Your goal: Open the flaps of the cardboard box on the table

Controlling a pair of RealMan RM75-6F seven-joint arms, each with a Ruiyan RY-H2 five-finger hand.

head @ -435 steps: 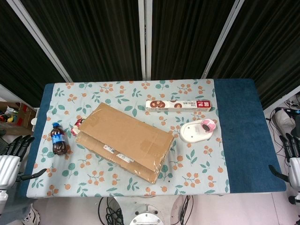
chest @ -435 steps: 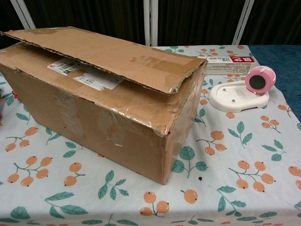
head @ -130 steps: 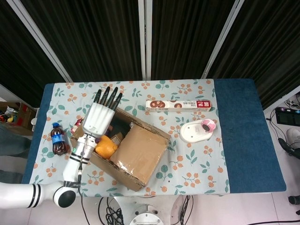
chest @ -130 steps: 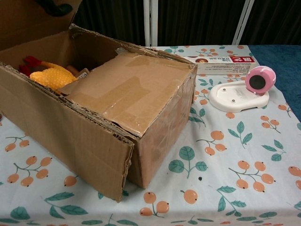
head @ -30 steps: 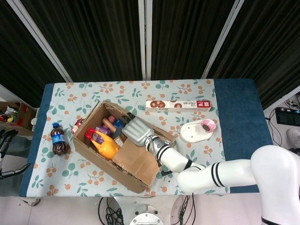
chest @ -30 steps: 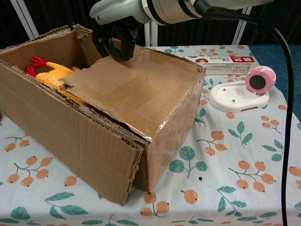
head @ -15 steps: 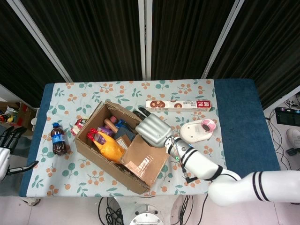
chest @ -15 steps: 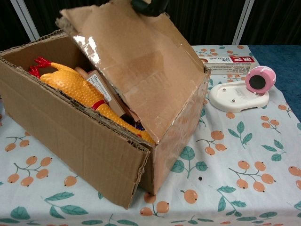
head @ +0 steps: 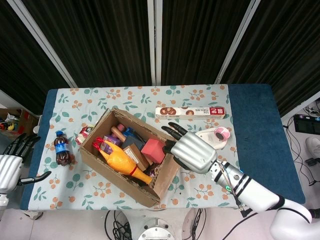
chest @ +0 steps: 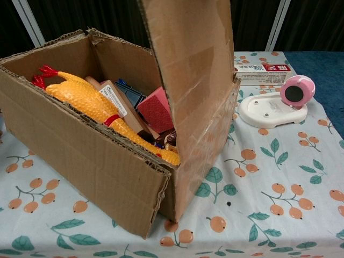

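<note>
The table (head: 260, 150) carries a floral cloth, and the cardboard box (head: 100, 165) lies on it left of centre, set at an angle to the table edge. Its top is open in both views: contents are exposed, including a yellow rubber chicken (head: 120, 162) and a red block (head: 153, 150). In the chest view the right-end flap (chest: 193, 64) stands roughly upright, rising out of the top of that picture. Judged from this, the task is nearly complete; what remains is to fold this flap fully outward.

The right hand (head: 192, 152) is positioned at the right end of the box, fingers partly curled, back of the hand facing the head camera. Whether it touches the flap cannot be told. The left hand (head: 11, 167) is positioned off the table's left edge, fingers apart and holding nothing.

Surrounding items:
- A white base with a pink round device (chest: 285, 102) stands near the box's right end, in the likely path of the falling flap.
- A long carton (head: 190, 112) lies behind it.
- A cola bottle (head: 62, 149) lies left of the box.
</note>
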